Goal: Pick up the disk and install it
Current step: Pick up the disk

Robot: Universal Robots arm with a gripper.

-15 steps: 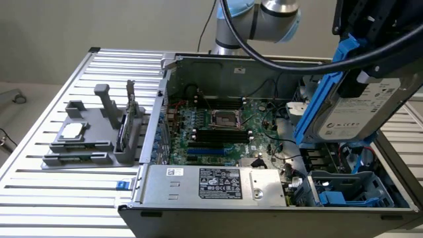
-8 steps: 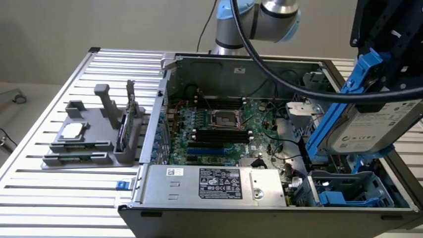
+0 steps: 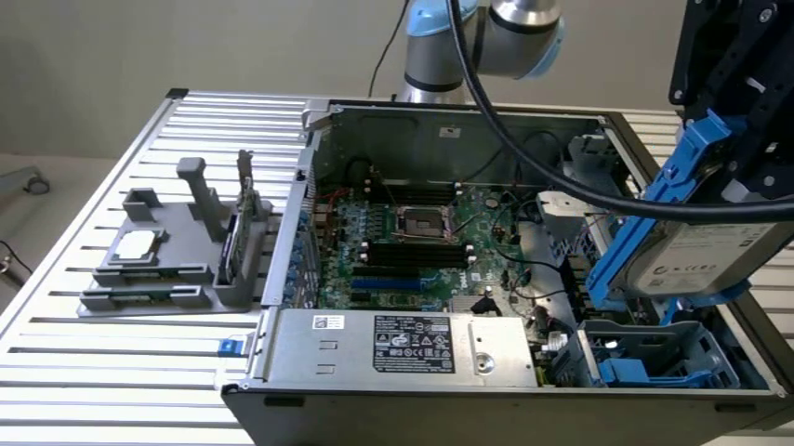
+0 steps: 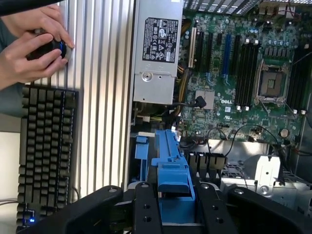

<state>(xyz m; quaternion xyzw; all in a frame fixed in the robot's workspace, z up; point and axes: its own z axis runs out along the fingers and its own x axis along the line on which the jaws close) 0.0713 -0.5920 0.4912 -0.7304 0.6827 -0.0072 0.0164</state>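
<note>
Starting at the exterior view's left, a grey fixture (image 3: 162,265) is sitting on the desk (image 3: 112,372), cradling a small silver chip (image 3: 134,245); the desk itself is showing ribbed aluminium slats, hard and probably slick.

Moving along, the open computer case (image 3: 496,416) is lying on its side; the green motherboard (image 3: 422,237) is facing up inside it, and the power supply (image 3: 397,344) is running along the near wall.

Now over to the exterior view's right: the disk (image 3: 707,255) is hanging in the air, tilted, label outward, above the drive bay (image 3: 657,358) at the case's corner, not touching it; the claw (image 4: 178,207) is clenching it, black fingers (image 4: 146,204) pressing either side of the blue carrier (image 4: 170,161).

I'm judging the disk stiff and dense, heavy for its size, and no friend of knocks; its metal face is looking smooth and slippery, so the plastic carrier's edges are seeming the sensible place to grip, just where the claw is gripping.

Around the room, a plain pale wall (image 3: 149,46) is standing behind; in the wrist view a person's hands (image 4: 29,48) are cupping a dark object at the desk's edge, near a black keyboard (image 4: 46,146).
</note>
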